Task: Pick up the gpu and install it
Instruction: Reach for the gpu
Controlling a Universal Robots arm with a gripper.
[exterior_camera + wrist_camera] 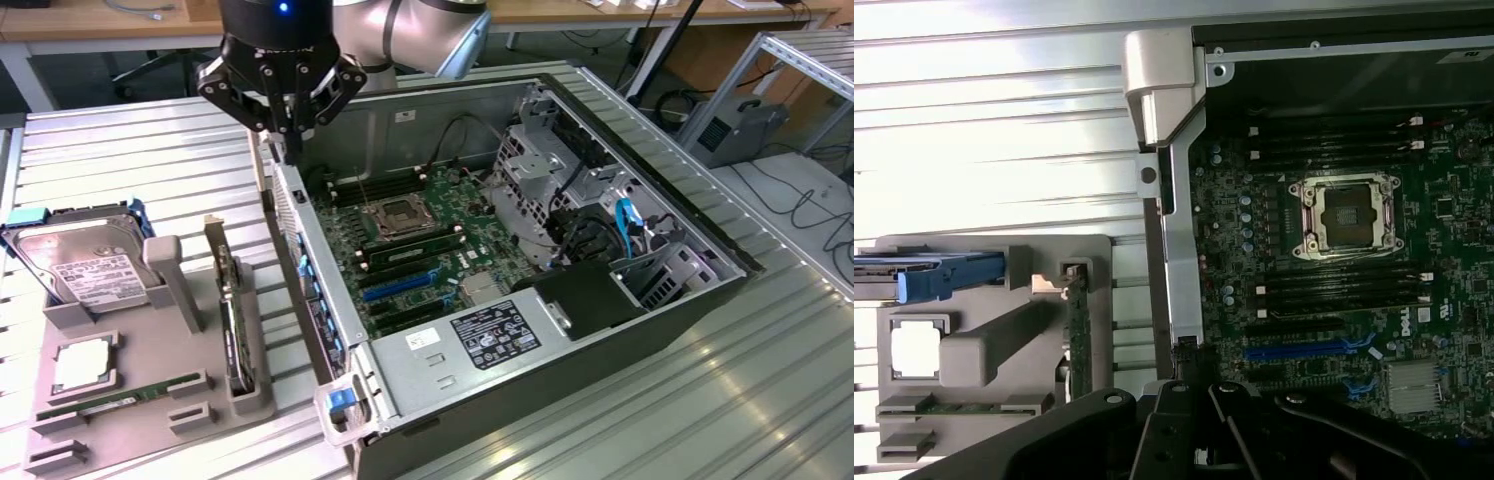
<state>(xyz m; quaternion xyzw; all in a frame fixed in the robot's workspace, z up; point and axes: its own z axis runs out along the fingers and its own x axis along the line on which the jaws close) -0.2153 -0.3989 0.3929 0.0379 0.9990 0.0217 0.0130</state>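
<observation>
The gpu (232, 335) stands on edge in a slot of the grey parts holder (160, 390), at the exterior view's left of the open computer case (534, 380). In the wrist view the gpu (1079, 345) shows edge-on as a thin board. My gripper (284, 148) hangs above the far left corner of the case, well away from the card. Its fingers are shut with nothing between them. Its black linkage and closed tips (1192, 375) sit over the case's edge rail in the wrist view.
The holder also carries a hard drive (80, 265) in a blue-tabbed caddy, a CPU (83, 365) and a RAM stick (100, 405). Inside the case lie the motherboard (427, 250), its blue card slot (400, 287) and the drive cage (534, 170). Ribbed metal tabletop surrounds everything.
</observation>
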